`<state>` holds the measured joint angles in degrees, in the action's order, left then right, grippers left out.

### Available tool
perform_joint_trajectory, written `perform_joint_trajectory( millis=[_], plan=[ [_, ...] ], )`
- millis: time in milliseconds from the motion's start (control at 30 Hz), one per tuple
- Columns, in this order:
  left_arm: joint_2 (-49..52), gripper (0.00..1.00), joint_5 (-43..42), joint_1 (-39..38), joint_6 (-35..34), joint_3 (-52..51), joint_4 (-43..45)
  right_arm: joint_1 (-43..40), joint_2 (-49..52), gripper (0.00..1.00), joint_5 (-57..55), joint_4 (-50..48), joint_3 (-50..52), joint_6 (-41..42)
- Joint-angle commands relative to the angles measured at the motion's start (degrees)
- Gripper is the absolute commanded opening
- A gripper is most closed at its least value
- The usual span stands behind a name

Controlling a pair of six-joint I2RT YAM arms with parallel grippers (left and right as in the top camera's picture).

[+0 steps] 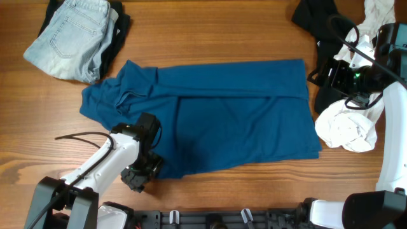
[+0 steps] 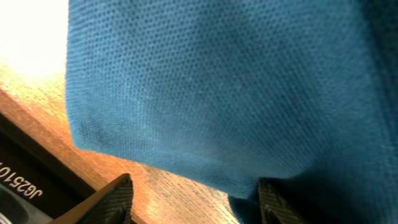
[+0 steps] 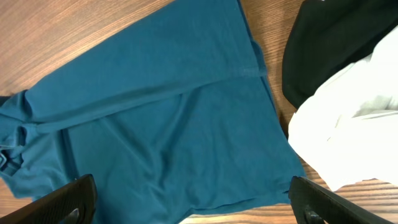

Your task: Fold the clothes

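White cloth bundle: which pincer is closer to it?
Right. The right pincer is close beside the white bundle; the left pincer is far across the blue shirt, at its opposite corner.

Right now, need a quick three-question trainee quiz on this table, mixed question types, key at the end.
1. True or false: the blue shirt is bunched up in a ball.
2. What lies at the far left of the table? A) light jeans B) a towel C) a shoe
3. Which claw is at the shirt's near edge?
Key: 1 false, it lies spread flat; 2 A; 3 the left claw.
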<state>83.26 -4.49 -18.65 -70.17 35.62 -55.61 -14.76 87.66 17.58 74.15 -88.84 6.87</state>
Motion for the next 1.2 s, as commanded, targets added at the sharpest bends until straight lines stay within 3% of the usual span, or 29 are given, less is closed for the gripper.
perform_joint_trajectory(
  millis=[0, 200, 267, 333, 367, 633, 733, 1000, 1167],
  plan=[
    [3.91, 0.65, 3.10, -0.26, -1.01, -3.26, 12.04, -0.13, 0.04, 1.00, 0.92, -0.37, 0.33, 0.61],
    [3.91, 0.58, 3.93, -0.26, -1.03, -7.54, 16.50, -0.13, 0.04, 1.00, 0.94, -0.66, 0.33, 0.63],
    [3.91, 0.45, 3.93, -0.26, -1.03, -8.28, 17.77, -0.13, 0.04, 1.00, 0.94, -0.72, 0.33, 0.61],
    [3.91, 0.15, 3.93, -0.26, -1.03, -8.35, 17.81, -0.13, 0.04, 1.00, 0.94, -0.85, 0.33, 0.61],
    [3.91, 0.04, 3.93, -0.24, -1.03, -8.35, 17.79, -0.13, 0.04, 1.00, 0.94, -0.92, 0.33, 0.66],
    [2.80, 0.04, 0.70, -0.20, -0.42, -7.28, 17.05, -0.13, 0.04, 1.00, 0.96, -1.07, 0.33, 0.72],
    [0.74, 0.04, -1.64, -0.20, 2.93, -5.11, 16.35, -0.13, 0.04, 1.00, 1.14, -1.07, 0.33, 0.74],
    [-5.88, 0.04, 1.79, -0.20, 8.57, 7.61, 2.51, -0.11, 0.04, 1.00, 1.84, -2.23, 0.33, 0.74],
    [-7.69, 0.04, 2.75, -0.20, 12.02, 12.74, 0.66, -0.07, 0.04, 1.00, 2.01, -2.75, 0.33, 0.79]
  ],
)
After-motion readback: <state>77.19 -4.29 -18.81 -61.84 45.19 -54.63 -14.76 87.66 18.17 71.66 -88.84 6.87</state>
